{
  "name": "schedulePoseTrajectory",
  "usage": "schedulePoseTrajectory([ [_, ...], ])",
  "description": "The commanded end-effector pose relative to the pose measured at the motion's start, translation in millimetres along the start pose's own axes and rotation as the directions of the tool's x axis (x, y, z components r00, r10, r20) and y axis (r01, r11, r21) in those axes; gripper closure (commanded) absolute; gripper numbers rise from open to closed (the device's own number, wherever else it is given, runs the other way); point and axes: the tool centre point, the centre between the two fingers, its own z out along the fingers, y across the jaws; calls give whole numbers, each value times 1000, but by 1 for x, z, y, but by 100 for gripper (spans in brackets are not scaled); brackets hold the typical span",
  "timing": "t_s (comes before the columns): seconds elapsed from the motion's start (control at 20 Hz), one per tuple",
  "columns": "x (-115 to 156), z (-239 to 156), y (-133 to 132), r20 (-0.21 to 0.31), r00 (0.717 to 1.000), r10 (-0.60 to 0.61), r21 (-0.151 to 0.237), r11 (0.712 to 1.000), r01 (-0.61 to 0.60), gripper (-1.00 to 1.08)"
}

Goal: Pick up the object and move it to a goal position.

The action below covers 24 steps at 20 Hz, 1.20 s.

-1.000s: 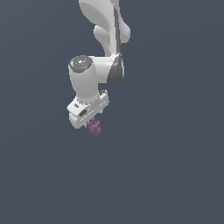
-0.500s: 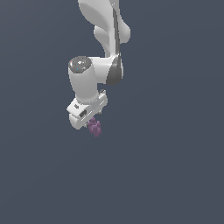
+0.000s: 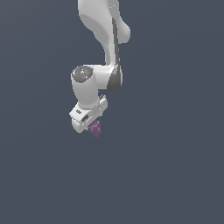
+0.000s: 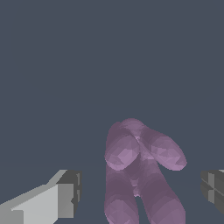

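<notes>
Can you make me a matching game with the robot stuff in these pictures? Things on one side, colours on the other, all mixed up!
Things:
1. grape-like object
2. arm
3. fingertips
4. background

Colours:
A. dark blue-grey
B. white
C. purple
D. dark grey

Pairs: 1-C, 2-B, 3-D, 4-A

Bonus: in the wrist view the object sits between the gripper's fingertips, with gaps on both sides.

I count one arm (image 3: 103, 52) on screen, carrying one gripper (image 3: 92, 127). There is one object (image 3: 95, 128) — a single purple lumpy cluster, just below the gripper's body. In the wrist view I make out two fingers (image 4: 65, 194) — one on each side of that cluster.
</notes>
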Motion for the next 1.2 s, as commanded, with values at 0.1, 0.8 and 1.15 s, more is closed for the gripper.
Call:
schedulePoseTrajectory([
  [0.1,0,16,0,0,1000,-1,0,1000,1,-92],
  [0.8,0,18,1,0,1000,-2,0,1000,2,108],
  [1.15,2,2,0,0,1000,-2,0,1000,2,108],
])
